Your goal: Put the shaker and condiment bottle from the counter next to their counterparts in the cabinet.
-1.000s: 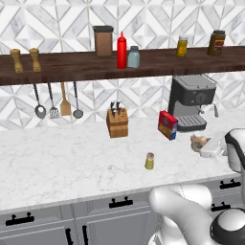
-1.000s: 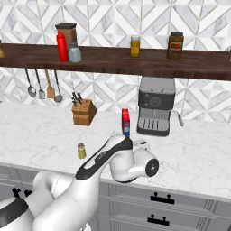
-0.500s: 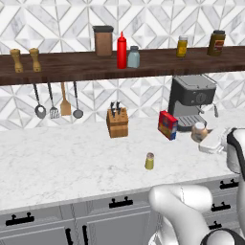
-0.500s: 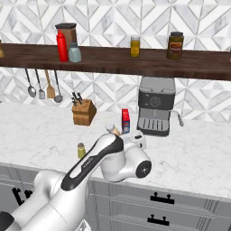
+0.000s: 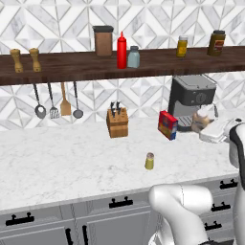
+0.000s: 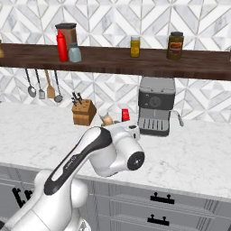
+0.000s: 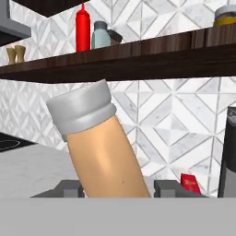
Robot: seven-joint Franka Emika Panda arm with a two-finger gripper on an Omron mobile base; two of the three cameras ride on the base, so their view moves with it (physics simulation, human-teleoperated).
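Observation:
My gripper (image 7: 119,189) is shut on the condiment bottle (image 7: 99,147), a tan-orange bottle with a pale cream top that leans left between the fingers. In the left base view the condiment bottle (image 5: 201,118) hangs in front of the coffee machine, above the counter (image 5: 72,158). The olive-yellow shaker (image 5: 150,161) stands upright on the counter, to the left of the hand and lower. On the cabinet (image 5: 67,67) stand the red squeeze bottle (image 5: 122,50) and the pale blue-grey shaker (image 5: 134,57), well above and left of the hand. They also show up high in the hand view: red bottle (image 7: 83,30), blue-grey shaker (image 7: 100,34).
A coffee machine (image 5: 191,98), a red box (image 5: 167,125) and a knife block (image 5: 117,123) stand at the back of the counter. Utensils (image 5: 55,100) hang under the shelf. A brown canister (image 5: 103,40), two jars (image 5: 182,46) and two wooden mills (image 5: 24,60) share the shelf.
The hand has risen with the condiment bottle in it, from just above the counter to the height of the coffee machine's front. The shaker has stayed put.

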